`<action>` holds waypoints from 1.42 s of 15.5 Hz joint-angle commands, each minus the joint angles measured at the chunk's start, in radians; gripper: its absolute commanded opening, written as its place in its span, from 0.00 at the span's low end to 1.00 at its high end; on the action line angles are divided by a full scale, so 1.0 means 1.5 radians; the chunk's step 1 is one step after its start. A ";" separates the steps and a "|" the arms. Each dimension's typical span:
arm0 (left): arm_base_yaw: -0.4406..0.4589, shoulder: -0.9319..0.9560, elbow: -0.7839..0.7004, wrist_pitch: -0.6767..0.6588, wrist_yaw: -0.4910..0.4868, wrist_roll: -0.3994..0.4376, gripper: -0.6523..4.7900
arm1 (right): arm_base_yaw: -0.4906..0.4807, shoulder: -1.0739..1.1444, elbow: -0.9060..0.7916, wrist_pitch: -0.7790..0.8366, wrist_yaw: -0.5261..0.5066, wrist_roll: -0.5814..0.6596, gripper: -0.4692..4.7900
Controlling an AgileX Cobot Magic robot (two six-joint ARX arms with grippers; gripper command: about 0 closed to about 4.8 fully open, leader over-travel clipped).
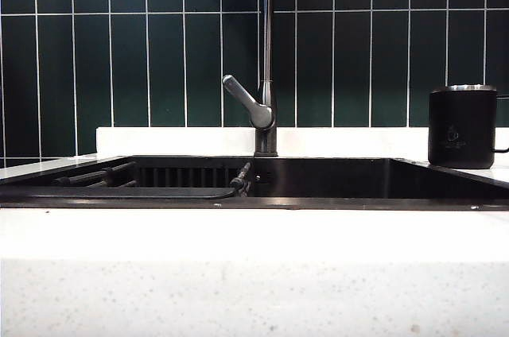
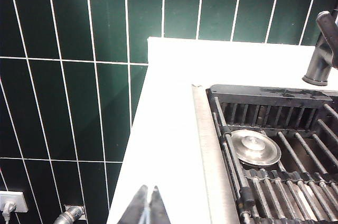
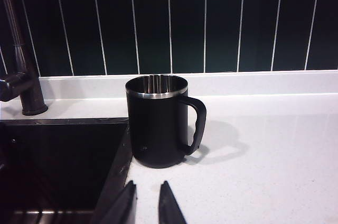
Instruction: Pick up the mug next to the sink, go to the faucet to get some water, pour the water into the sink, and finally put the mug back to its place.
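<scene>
Black mug stands untouched on the bench right of the sink, clear of the faucet; picking it up comes first. Left tool is pinched together over bare bench beside the sink. Right tool, partly parted and empty, faces the mug at the sink's edge and needs widening.

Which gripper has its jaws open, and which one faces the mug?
The right gripper: jaws apart, close before the mug on the countertop. The left gripper is shut, above bare counter.
</scene>
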 commanded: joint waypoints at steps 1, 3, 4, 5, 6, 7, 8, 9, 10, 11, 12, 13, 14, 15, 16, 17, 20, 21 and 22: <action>-0.001 0.001 0.003 0.009 0.000 0.000 0.11 | 0.001 -0.002 -0.004 0.008 0.001 0.003 0.23; -0.001 0.001 0.003 0.008 0.003 0.000 0.11 | 0.001 -0.002 -0.004 0.008 0.001 0.003 0.23; -0.001 0.001 0.003 0.008 0.003 0.000 0.11 | 0.001 -0.002 -0.004 0.008 0.001 0.003 0.23; -0.001 0.001 0.003 0.008 0.003 0.000 0.11 | 0.001 -0.002 -0.004 0.008 0.001 0.003 0.23; -0.001 0.001 0.003 0.008 0.002 0.000 0.11 | 0.001 -0.002 -0.004 0.008 0.001 0.003 0.23; -0.001 0.001 0.003 0.008 0.002 0.000 0.11 | 0.001 -0.002 -0.004 0.008 0.001 0.003 0.23; -0.001 0.001 0.003 0.008 0.002 0.000 0.11 | 0.001 -0.002 -0.004 0.008 0.001 0.003 0.23; -0.001 0.001 0.003 0.009 0.002 0.000 0.11 | 0.001 -0.002 -0.004 0.010 0.001 0.003 0.23; -0.001 0.001 0.003 0.009 0.002 -0.001 0.11 | 0.001 -0.002 -0.004 0.011 0.001 0.003 0.23; -0.001 0.001 0.003 0.009 0.002 -0.004 0.11 | 0.001 -0.002 -0.004 0.012 0.001 0.003 0.23; -0.001 0.001 0.003 0.009 0.002 -0.014 0.11 | 0.001 -0.002 -0.004 0.011 0.001 0.003 0.23; -0.001 0.001 0.003 0.011 0.002 -0.019 0.11 | 0.001 -0.002 -0.004 0.012 0.001 0.003 0.23; -0.001 0.001 0.003 0.014 0.002 -0.019 0.11 | 0.001 -0.002 -0.004 0.015 0.001 0.004 0.23; -0.001 0.001 0.003 0.029 0.030 -0.020 0.11 | 0.001 -0.002 -0.004 0.019 0.001 0.005 0.22; -0.001 0.001 0.003 0.043 0.059 -0.020 0.11 | 0.001 -0.002 -0.004 0.012 0.001 0.005 0.22; -0.001 0.001 0.003 0.055 0.078 -0.019 0.11 | 0.001 -0.002 -0.004 0.009 0.001 0.009 0.22; -0.001 0.001 0.004 0.105 0.093 -0.023 0.11 | 0.001 -0.002 0.008 0.048 0.001 0.104 0.22; -0.001 0.001 0.005 0.117 0.094 -0.031 0.11 | 0.001 -0.002 0.025 0.035 0.001 0.104 0.22; -0.001 0.001 0.014 0.126 0.096 -0.034 0.11 | 0.001 0.001 0.066 -0.006 0.001 0.100 0.22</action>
